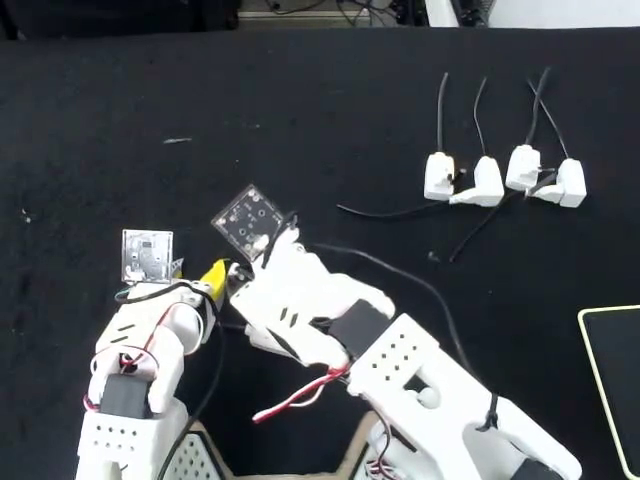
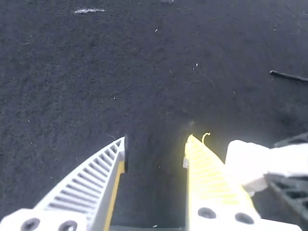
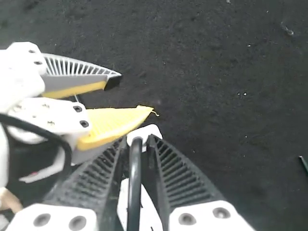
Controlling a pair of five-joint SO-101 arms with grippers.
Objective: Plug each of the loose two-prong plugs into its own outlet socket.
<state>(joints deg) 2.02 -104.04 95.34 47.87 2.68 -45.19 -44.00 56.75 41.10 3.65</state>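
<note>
The right tool [image 3: 138,138], black and ribbed, is clenched on a white plastic plug [image 3: 144,129] with a black cord. Just beside it, the white-and-yellow left tool [image 2: 156,139] stands released over the black surface [image 2: 96,72]. Far beyond, 4 white corded plugs [image 1: 523,167] lie in a row.

Black cloth-covered table [image 1: 300,120], a white lint fleck [image 1: 177,141] on it, a pale-rimmed dark pad [image 1: 616,380] at its right edge

Black cloth [image 1: 300,110] is covering the table [image 1: 80,120]; cables [image 1: 352,12] are lying on pale floor [image 1: 290,15] beyond its far edge.
</note>
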